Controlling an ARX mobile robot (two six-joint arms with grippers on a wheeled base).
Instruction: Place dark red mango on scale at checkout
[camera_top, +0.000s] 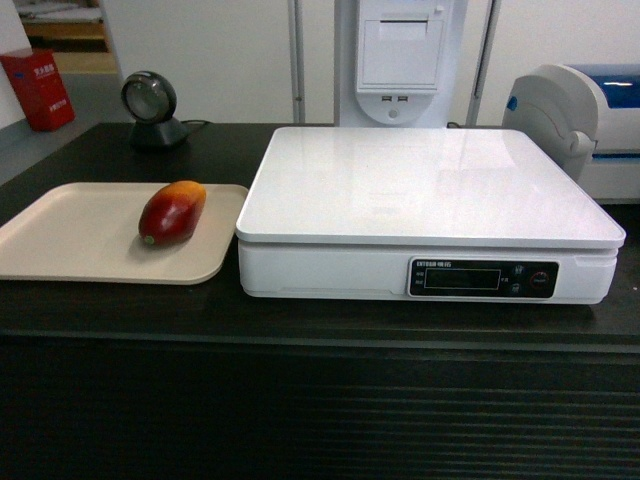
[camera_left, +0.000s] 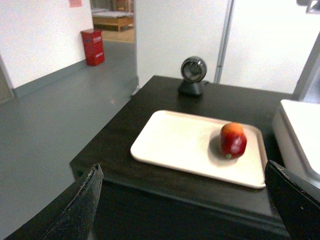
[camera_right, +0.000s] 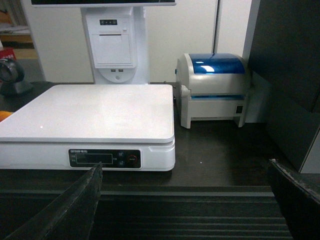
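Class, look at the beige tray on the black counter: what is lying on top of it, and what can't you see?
Only the dark red mango lies on the beige tray, near its right end, beside the scale. The mango's underside and the counter beneath the tray are hidden.

Head: faces the tabletop (camera_top: 300, 320) front-on, slanting down, close.
Left wrist: in front of the tabletop's left part, looks down over the beige tray (camera_left: 175, 142).
Right wrist: low, level, facing the scale (camera_right: 90, 115).
Shared: the scale, in all three views.

Mango (camera_top: 172, 212) glossy skin; scale (camera_top: 420, 185) top smooth shiny white plastic; tray (camera_top: 70, 235) matt beige; checkout (camera_top: 300, 320) matt black
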